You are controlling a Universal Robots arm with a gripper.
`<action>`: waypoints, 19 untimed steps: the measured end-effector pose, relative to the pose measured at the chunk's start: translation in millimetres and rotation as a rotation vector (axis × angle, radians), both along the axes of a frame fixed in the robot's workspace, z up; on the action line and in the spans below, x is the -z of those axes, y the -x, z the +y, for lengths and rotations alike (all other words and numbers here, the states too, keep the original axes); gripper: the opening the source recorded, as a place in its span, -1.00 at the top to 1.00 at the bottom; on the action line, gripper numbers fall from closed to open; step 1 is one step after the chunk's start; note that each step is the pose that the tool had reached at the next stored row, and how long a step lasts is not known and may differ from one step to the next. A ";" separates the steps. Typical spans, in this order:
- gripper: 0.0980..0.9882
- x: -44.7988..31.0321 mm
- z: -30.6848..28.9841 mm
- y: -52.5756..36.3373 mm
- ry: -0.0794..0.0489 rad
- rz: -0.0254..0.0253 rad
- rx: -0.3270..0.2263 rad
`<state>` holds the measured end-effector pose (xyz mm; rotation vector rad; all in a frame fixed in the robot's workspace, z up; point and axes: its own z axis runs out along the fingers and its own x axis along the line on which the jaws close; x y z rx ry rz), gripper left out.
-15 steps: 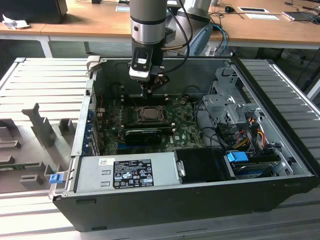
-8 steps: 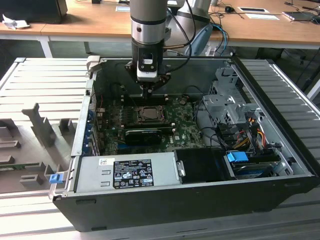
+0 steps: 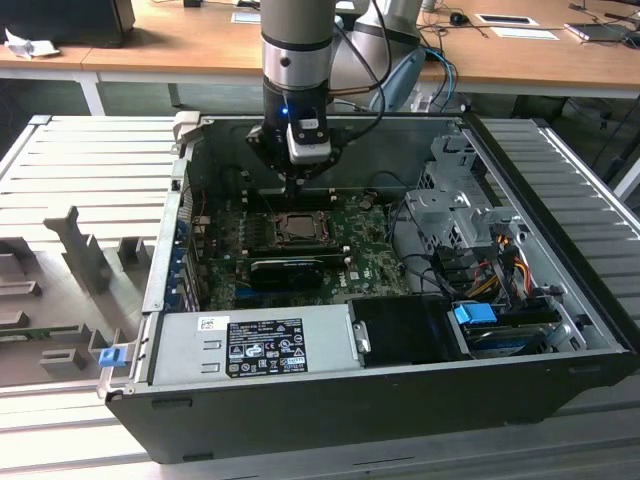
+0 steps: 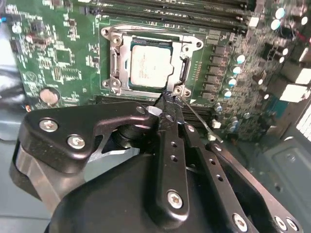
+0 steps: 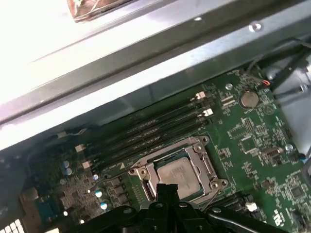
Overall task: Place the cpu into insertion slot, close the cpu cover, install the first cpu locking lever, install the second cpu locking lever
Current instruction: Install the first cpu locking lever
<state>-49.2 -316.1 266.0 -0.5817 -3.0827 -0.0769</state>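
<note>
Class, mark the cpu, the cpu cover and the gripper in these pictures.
the cpu (image 4: 151,65), second wrist view, centre of its pale top face.
the cpu cover (image 4: 114,68), second wrist view, one side bar of the silvery frame.
the gripper (image 4: 168,98), second wrist view, between its jaw tips.

Insertion slot (image 3: 298,228) reachable from above; black card (image 3: 290,268) stands just beside.

A lab-like workshop: a robot arm (image 3: 297,60) over an open computer case (image 3: 330,405) on a slatted metal workbench (image 3: 90,165), wooden office desks (image 3: 180,45) with papers (image 3: 508,19) behind it.
</note>
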 end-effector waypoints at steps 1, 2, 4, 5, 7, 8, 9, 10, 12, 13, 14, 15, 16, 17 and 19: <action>0.98 0.1 0.0 0.3 0.000 -0.0001 -0.010; 0.98 0.2 0.0 0.6 0.000 -0.0001 -0.018; 0.98 0.6 0.0 0.9 0.000 -0.0001 -0.041; 0.98 0.9 0.0 1.0 0.000 0.0001 -0.087; 0.98 1.1 0.0 1.0 0.000 0.0001 -0.147; 0.98 1.2 0.1 0.9 0.000 0.0000 -0.190; 0.98 1.5 0.0 0.9 0.000 0.0000 -0.220; 0.98 1.9 0.0 1.3 0.000 0.0000 -0.242; 0.98 2.4 0.0 4.1 -0.001 0.0001 -0.250; 0.98 2.6 0.0 8.7 -0.001 -0.0001 -0.251; 0.98 2.7 0.0 12.5 0.000 -0.0006 -0.251; 0.98 2.7 0.0 16.4 0.000 -0.0012 -0.251; 0.98 2.9 0.1 19.6 0.000 -0.0015 -0.253; 0.98 3.2 0.1 20.1 0.000 -0.0013 -0.270; 0.98 3.5 0.0 20.2 0.002 -0.0014 -0.296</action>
